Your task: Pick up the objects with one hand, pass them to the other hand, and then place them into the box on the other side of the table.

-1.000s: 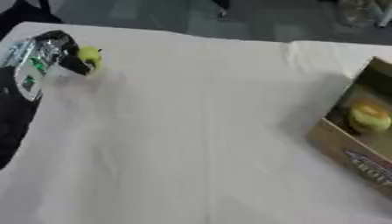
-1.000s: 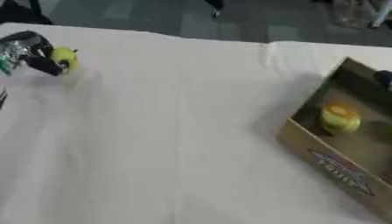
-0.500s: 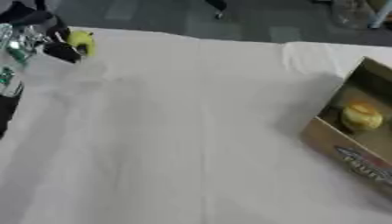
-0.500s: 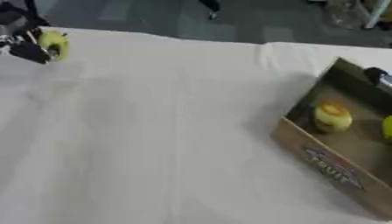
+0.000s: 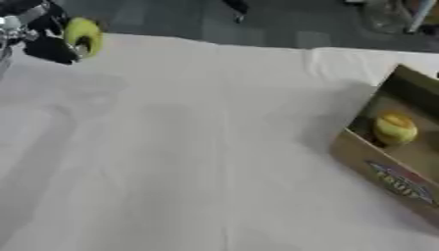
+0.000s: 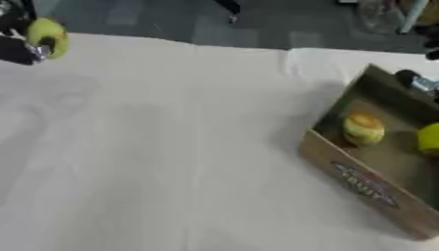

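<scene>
Yellow-green apple (image 5: 83,35), the small round thing at the far left corner of the table (image 5: 197,147), sits clamped in the fingers (image 5: 53,49) of the left hand (image 5: 38,34), well apart from the cardboard box (image 6: 364,186) on the right side. Most of that hand is cut off by the picture's left edge: only black fingers and a bit of silver metal show, curled round the near side of the apple, and the apple appears raised above the white cloth, though blur makes the gap hard to judge. In the right eye view the hand is cropped still further, leaving little more than dark finger shapes beside the apple.

Inside the box lies a yellow fruit (image 6: 363,128) with an orange patch on top, seen in both views. The right eye view alone shows a second yellow-green round object (image 6: 428,138) at the box's right end, half cut off by the edge of the picture. The same view shows a dark part with a silver tip (image 6: 416,82) over the box's far rim; it may belong to the right arm, but I cannot tell, and no fingers of a right hand can be made out. The box's near wall carries a coloured label whose letters are too blurred to read. Its right end runs out of both pictures.

Beyond the table's far edge the floor is dark, with blurred shapes that cannot be identified.
</scene>
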Motion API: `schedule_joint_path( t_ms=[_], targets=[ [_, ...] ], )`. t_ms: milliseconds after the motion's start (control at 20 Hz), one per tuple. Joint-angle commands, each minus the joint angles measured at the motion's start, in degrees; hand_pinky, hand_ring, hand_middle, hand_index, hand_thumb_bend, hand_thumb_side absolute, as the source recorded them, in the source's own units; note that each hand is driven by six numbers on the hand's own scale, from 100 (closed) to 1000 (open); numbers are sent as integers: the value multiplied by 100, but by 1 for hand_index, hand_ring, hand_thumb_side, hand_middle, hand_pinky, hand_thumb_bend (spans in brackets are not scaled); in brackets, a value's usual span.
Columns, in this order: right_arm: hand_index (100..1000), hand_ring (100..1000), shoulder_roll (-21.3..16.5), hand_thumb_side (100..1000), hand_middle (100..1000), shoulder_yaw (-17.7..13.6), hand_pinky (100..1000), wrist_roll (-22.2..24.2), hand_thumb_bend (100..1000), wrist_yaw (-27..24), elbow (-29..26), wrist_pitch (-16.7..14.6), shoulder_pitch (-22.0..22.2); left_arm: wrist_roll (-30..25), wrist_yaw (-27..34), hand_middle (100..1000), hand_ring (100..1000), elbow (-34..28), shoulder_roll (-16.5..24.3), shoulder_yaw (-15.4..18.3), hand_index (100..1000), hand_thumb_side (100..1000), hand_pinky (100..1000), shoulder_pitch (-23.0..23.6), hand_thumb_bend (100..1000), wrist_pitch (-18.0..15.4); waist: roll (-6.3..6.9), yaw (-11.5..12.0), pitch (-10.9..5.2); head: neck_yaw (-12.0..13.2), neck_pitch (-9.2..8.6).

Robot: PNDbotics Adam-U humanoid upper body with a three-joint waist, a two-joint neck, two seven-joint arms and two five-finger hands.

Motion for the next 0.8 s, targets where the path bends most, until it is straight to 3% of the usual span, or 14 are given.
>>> schedule_joint_path(
  t_ms=[50,350,800],
  targets=[
    [864,820,-157,282,792,-87,883,-22,470,-50,-71,11,-73,261,511,617,665,-516,257,57,524,329,723,80,100,103,79,9,-330,-85,14],
    [864,820,-111,277,791,-70,884,-10,469,-79,-112,24,-171,722,1300,595,637,-1116,293,-81,523,355,717,437,100,46,54,-9,-322,-149,57],
    [864,820,-104,276,791,-73,888,-20,468,-101,-145,39,-222,1005,1991,580,620,-2077,443,-254,522,363,702,855,100,79,40,-8,-316,-98,68]
  ],
)
